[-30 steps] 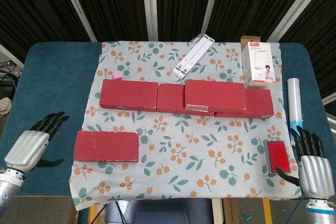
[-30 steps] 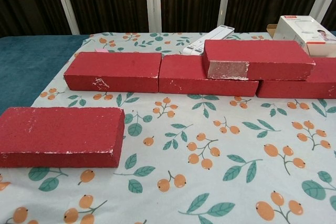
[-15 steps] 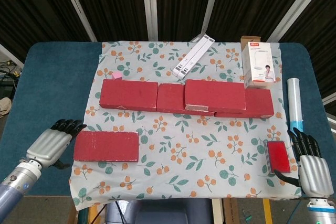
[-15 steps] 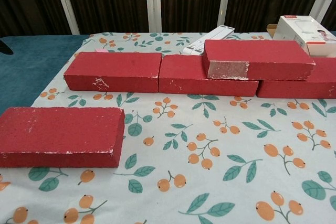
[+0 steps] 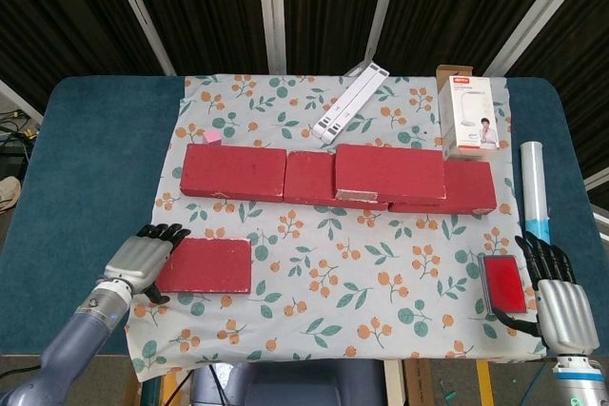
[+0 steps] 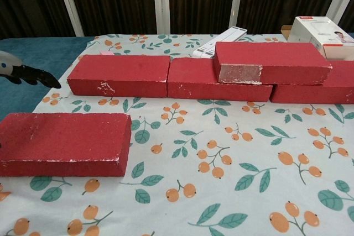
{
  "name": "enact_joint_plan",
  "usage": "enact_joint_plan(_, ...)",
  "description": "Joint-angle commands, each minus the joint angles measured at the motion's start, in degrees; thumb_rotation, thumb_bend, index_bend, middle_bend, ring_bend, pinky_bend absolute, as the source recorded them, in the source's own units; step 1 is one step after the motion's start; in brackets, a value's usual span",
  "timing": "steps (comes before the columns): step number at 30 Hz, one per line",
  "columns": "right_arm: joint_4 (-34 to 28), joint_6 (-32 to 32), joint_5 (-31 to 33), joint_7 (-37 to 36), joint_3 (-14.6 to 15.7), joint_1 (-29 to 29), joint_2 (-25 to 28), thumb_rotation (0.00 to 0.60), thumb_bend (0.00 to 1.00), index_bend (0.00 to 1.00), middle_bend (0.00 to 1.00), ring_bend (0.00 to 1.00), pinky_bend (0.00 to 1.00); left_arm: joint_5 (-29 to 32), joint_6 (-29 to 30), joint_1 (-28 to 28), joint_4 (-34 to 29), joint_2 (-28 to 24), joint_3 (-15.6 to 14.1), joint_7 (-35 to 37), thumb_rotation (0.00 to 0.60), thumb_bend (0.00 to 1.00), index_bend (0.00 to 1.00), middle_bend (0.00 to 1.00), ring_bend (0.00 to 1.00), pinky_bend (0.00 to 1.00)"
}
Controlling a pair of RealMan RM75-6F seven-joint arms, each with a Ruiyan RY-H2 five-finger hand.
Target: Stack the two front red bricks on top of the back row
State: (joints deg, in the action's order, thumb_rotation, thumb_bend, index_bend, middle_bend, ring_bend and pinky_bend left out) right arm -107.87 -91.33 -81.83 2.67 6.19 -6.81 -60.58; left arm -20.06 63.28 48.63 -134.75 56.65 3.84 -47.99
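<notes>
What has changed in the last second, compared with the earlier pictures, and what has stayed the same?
The left hand moved in from the table's left side, toward the robot's right, and now lies over the left end of the front red brick; whether it grips is unclear. The brick has not shifted. The right hand stayed beside the small red pad, barely moving. The back row and the stacked brick are unchanged.

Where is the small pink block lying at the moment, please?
In the head view, the small pink block lies on the floral cloth at the far left, just behind the leftmost back-row brick.
</notes>
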Motion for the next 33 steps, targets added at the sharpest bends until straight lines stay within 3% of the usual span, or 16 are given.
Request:
enact_joint_plan(1, 0.1, 0.6, 0.0, -0.3, -0.3, 0.1, 0.1, 0.6, 0.03, 0.0, 0.0, 0.0, 0.0, 3.2, 3.2, 2.2, 1.0, 3.9, -0.2, -1.3, 0.6, 0.0, 0.0, 0.0, 0.0, 0.0)
enact_joint_plan(18, 0.4, 2.9, 0.1, -1.7, -2.2, 0.9, 0.6, 0.6, 0.03, 0.0, 0.0, 0.0, 0.0, 1.5, 15.5, 1.8, 7.7, 17.3, -2.3, -2.4, 0.6, 0.0, 0.0, 0.0, 0.0, 0.0)
enact_joint_plan(33, 0.3, 4.0, 0.9, -1.4, -3.9, 1.7, 0.6, 0.6, 0.03, 0.0, 0.0, 0.0, 0.0, 0.9, 15.1, 1.3, 11.3, 20.4, -3.0, -2.5, 0.6, 0.0, 0.0, 0.0, 0.0, 0.0)
